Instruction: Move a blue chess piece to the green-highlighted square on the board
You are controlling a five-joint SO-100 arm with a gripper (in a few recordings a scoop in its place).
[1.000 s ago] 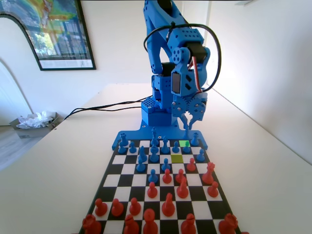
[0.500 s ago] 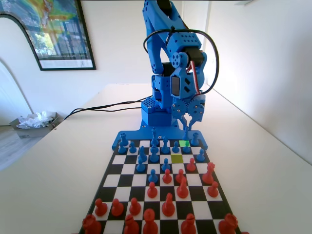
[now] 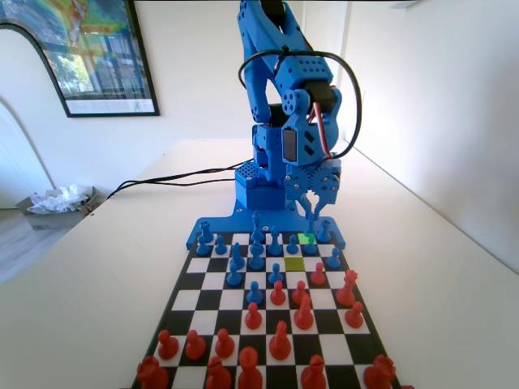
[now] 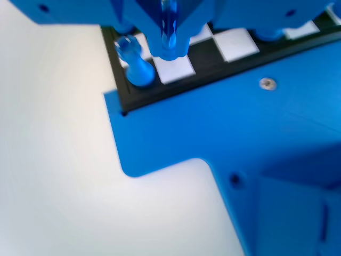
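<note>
Your gripper (image 3: 311, 212) hung over the far right of the board (image 3: 212, 280), its jaws shut with nothing between them. Directly below it, the green-highlighted square (image 3: 306, 238) lay in the far row, second from the right edge. In the wrist view a blue rook (image 4: 134, 63) stood at the board's corner beside the empty jaws.

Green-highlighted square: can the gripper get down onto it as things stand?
Probably yes. In the fixed view the gripper hangs just above the green-highlighted square, which looks bare. Blue pieces on the neighbouring squares crowd it, so the descent is tight.
</note>
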